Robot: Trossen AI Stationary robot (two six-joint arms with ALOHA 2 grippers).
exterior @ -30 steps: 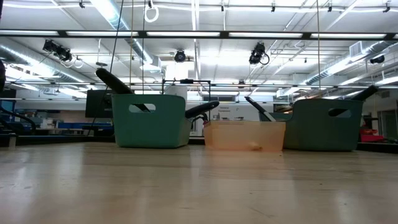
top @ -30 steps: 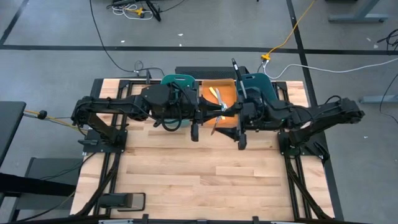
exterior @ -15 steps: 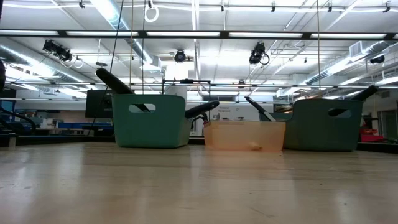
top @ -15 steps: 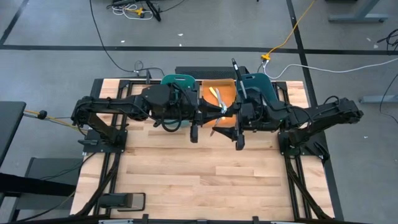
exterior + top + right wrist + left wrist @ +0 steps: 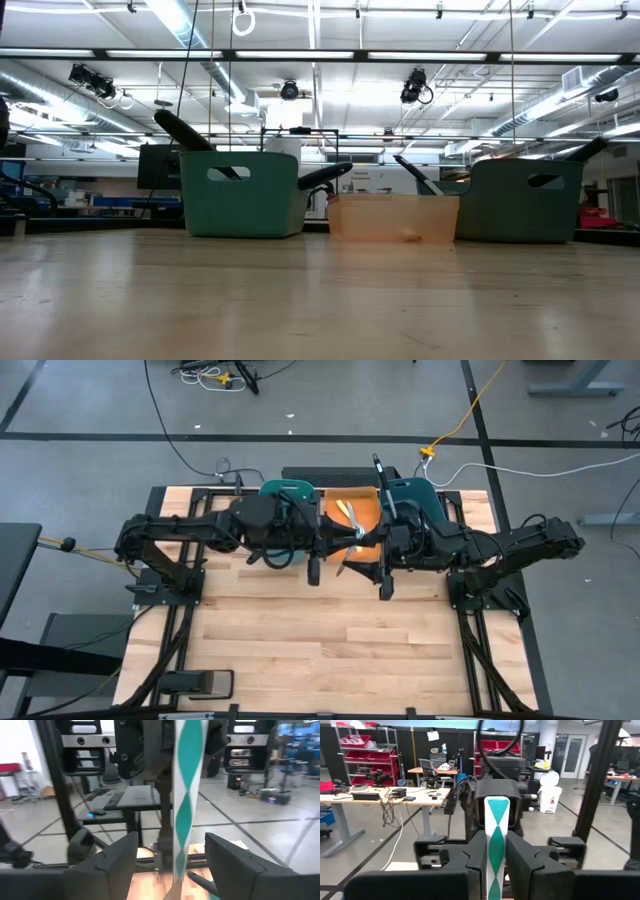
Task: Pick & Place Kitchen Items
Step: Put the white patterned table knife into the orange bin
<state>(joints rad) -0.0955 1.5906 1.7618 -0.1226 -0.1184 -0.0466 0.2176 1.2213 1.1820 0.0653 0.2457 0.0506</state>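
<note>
Left pincer (image 5: 495,851): narrow, clamped on the teal-and-white striped utensil (image 5: 496,832), which stands upright between its fingers.
Right pincer (image 5: 172,849): wide, facing the left one, with the striped piece in its gap and daylight on both sides.
Utensil's place: centred in the left pincer's grip, a shade off-centre in the right pincer's gap.
Step in hand: looks like a hand-over in mid-air, in front of the orange tray (image 5: 368,510).
How to do it well: square the right pincer on the piece, then close fully before the left one lets go.
Risk: a slim handle may twist or slip if pinched off-centre.
Beyond the pincers: two teal bins (image 5: 283,488), the likely drop spots.
</note>
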